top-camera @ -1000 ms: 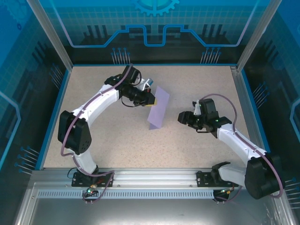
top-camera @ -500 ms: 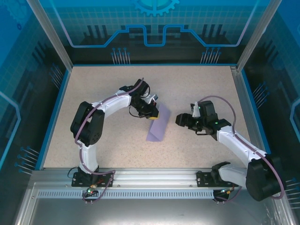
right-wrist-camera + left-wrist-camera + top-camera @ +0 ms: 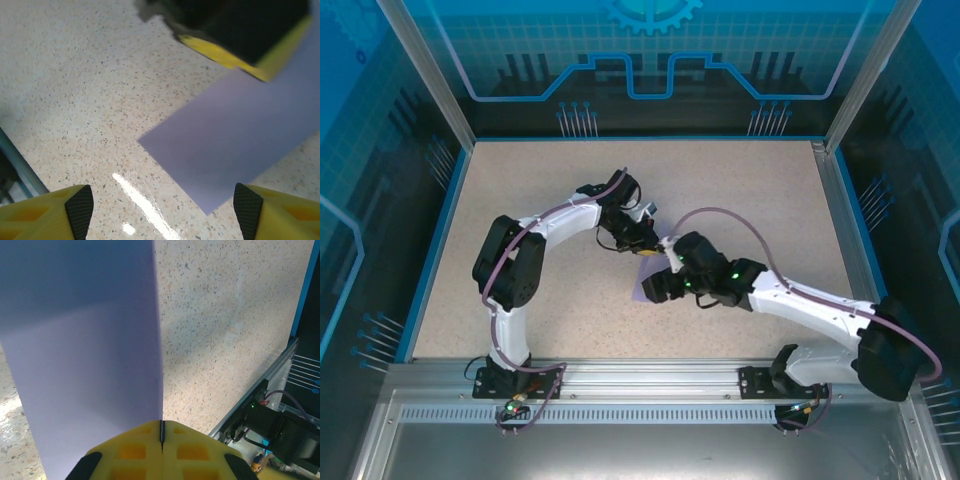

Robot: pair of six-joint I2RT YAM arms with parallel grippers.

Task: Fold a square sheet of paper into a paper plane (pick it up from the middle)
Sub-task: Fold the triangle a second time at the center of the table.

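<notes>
Pinching sheet [image 3: 90, 365]: left gripper [image 3: 161, 432], clamped.

Bright, even overhead light. Right wrist view: glare streak on counter [image 3: 142, 202] beside the square sheet of paper [image 3: 240, 145]; left end effector [image 3: 245, 62] above it blurred. Left wrist view: soft shadow right of sheet.

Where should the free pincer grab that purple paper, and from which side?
On the paper, take the free corner nearest the right pincer, opposite the end the left pincer clamps. Probably best edge-on, a finger on each face: the sheet is thin and that corner points toward the open pincer.
</notes>
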